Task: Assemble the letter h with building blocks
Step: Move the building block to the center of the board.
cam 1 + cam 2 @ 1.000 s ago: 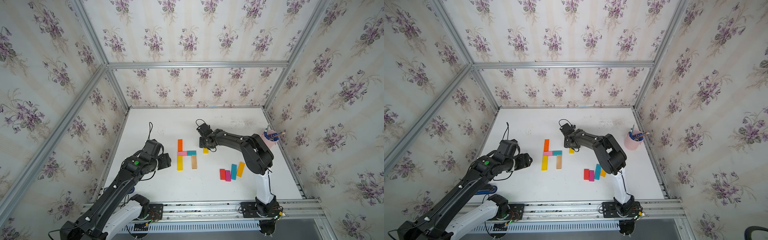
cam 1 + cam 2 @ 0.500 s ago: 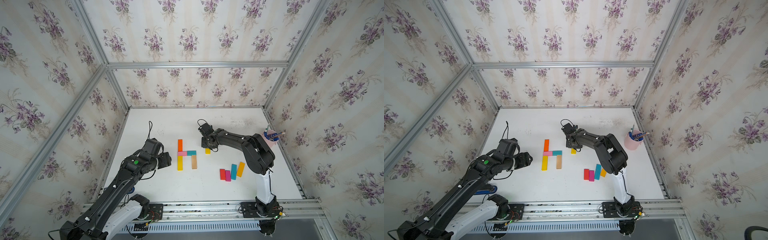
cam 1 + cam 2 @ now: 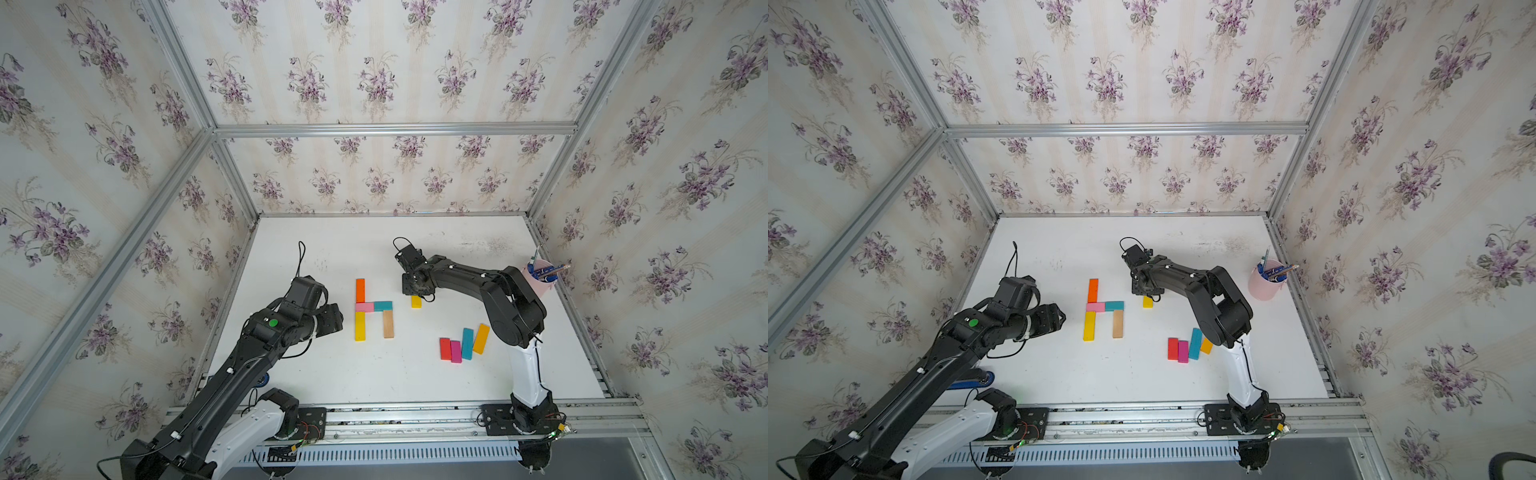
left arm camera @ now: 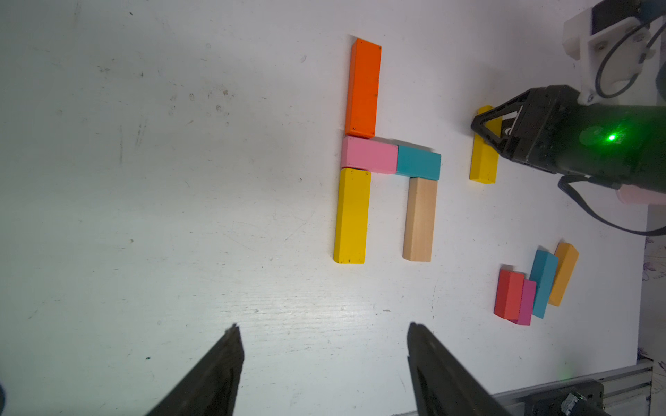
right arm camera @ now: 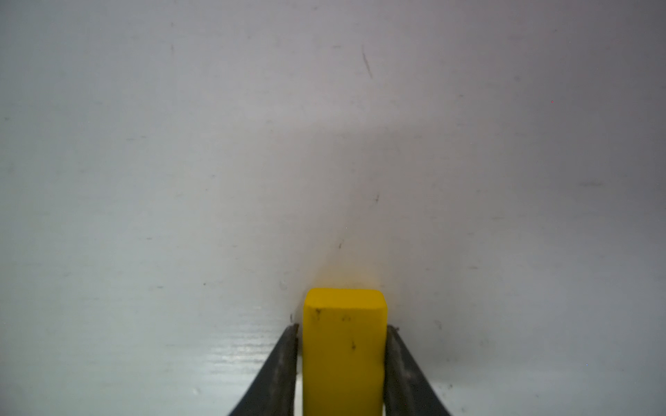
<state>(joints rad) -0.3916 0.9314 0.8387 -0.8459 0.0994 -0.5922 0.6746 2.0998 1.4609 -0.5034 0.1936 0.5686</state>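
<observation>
The right gripper (image 5: 342,327) is seen closed on the short yellow block (image 5: 342,345), with a jaw set against each long side, so the block's long axis runs straight out between the fingers. The block rests on the table (image 3: 353,374). In the left wrist view the grip is taken at the block's end on the side of the orange block (image 4: 363,88), and the other end is free.

Outward from the held block, the h lies toward the left arm, near but apart. A strip of bare table is seen between the held block and the teal block (image 4: 418,162). The held block's axis is parallel to the stem, which is made of the orange block and the long yellow block (image 4: 351,216), with the pink block set crosswise between them. The teal block is butted against the pink one, and the tan block (image 4: 419,219) runs down from it as the leg. The letter is judged legible already, so the held block is probably surplus or a finishing piece. Which of the two cannot be settled.

The right arm is much the nearer. The left gripper (image 4: 323,326) is open and empty, well apart on the stem's other side. The red block (image 4: 508,293), magenta block (image 4: 527,302), blue block (image 4: 543,282) and amber block (image 4: 564,273) are bunched together, apart from the h.
</observation>
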